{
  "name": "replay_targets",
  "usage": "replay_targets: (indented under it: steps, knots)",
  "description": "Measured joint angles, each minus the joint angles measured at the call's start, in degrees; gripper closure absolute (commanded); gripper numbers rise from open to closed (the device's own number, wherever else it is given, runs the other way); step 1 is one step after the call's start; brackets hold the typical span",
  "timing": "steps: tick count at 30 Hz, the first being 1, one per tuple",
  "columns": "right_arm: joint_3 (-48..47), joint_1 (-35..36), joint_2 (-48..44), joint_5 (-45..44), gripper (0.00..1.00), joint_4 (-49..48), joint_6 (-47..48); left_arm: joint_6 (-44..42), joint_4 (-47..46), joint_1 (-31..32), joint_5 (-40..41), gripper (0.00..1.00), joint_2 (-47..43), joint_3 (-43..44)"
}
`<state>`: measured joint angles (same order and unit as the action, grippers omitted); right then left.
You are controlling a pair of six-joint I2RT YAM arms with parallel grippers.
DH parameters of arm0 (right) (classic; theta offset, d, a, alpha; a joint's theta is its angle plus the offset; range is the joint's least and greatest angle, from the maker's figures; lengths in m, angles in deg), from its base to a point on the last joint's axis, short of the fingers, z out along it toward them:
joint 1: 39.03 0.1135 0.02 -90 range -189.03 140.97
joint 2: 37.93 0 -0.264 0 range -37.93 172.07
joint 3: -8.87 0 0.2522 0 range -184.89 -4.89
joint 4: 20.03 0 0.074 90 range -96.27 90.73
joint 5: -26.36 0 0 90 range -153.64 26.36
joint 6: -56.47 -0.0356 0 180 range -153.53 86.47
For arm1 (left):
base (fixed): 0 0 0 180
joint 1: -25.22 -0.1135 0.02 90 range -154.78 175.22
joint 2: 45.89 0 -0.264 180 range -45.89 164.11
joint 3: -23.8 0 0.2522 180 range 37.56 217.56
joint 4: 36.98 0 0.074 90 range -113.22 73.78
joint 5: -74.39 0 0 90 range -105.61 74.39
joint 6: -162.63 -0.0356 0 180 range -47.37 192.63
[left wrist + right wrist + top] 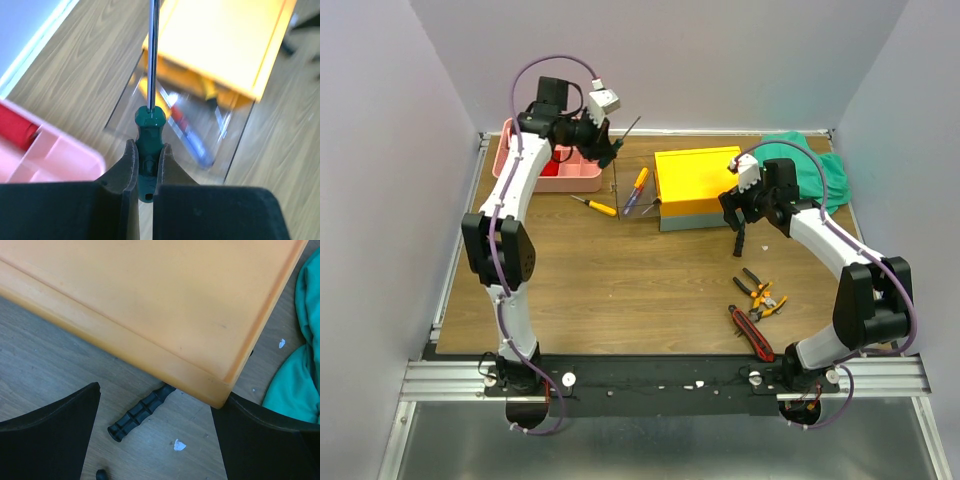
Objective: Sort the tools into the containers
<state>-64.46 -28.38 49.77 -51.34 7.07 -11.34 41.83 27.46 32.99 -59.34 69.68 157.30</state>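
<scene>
Where the pink plastic compartment tray (506,150) sat far left on the worktop (620,290), the left jaws clamped a green-handled screwdriver (149,131) just right of it. Farther right, the right jaws stood wide beside the yellow-lidded grey toolbox (698,178), above a black ribbed handle (139,414).

The green-handled screwdriver (149,131) has a glossy plastic grip and polished metal shaft; the rectangular yellow plastic lid (150,300) looks smooth, matt; the counter (620,290) shows wood grain.

Green cloth (835,170) on wooden table (620,290); white specks (178,444), perhaps paper.
</scene>
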Motion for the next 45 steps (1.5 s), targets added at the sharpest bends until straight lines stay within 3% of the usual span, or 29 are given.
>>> replay_targets:
  steps: [5, 9, 15, 17, 23, 30, 35, 37, 41, 45]
  knots:
    - [0.0, 0.0, 0.0, 0.02, 0.04, 0.0, 0.35, 18.36, -12.33, 3.26, -0.66, 1.0, 1.03, -3.58]
    - [0.26, 0.0, -0.09, 0.02, 0.04, -0.13, 0.39, 29.55, -16.39, 3.67, 0.48, 0.98, 4.39, -3.69]
    - [2.08, 0.0, -1.16, 0.02, 0.04, -0.2, 0.44, 36.5, -15.08, 3.78, 1.68, 0.94, 7.26, -4.81]
    - [2.19, 0.0, -1.16, 0.02, 0.04, -0.22, 0.44, 36.63, -14.16, 4.0, 1.68, 0.84, 7.23, -5.16]
    - [2.25, 0.0, -1.14, 0.24, 0.04, -0.26, 0.44, 34.29, -8.85, 4.76, 1.64, 0.62, 7.15, -5.42]
    - [2.21, 0.0, -0.98, 0.7, 0.04, -0.31, 0.44, 31.54, -3.52, 4.96, 1.4, 0.43, 4.92, -4.87]
    - [2.21, 0.0, -0.02, 1.03, 0.04, -0.35, 0.42, 29.27, -6.14, 4.66, 6.19, 0.29, 0.02, -5.38]
    - [2.21, 0.0, 0.22, 1.09, 0.04, -0.33, 0.42, 26.6, -9.38, 4.39, 9.14, 0.27, -3.39, -7.69]
    - [2.08, 0.0, 0.37, 1.11, 0.04, -0.22, 0.42, 12.81, -13.11, 1.81, 12.26, 0.27, -10.88, -14.43]
    - [2.08, 0.0, 0.37, 1.11, 0.03, -0.2, 0.44, -3.15, -9.6, -1.75, 11.45, 0.3, -11.5, -16.87]
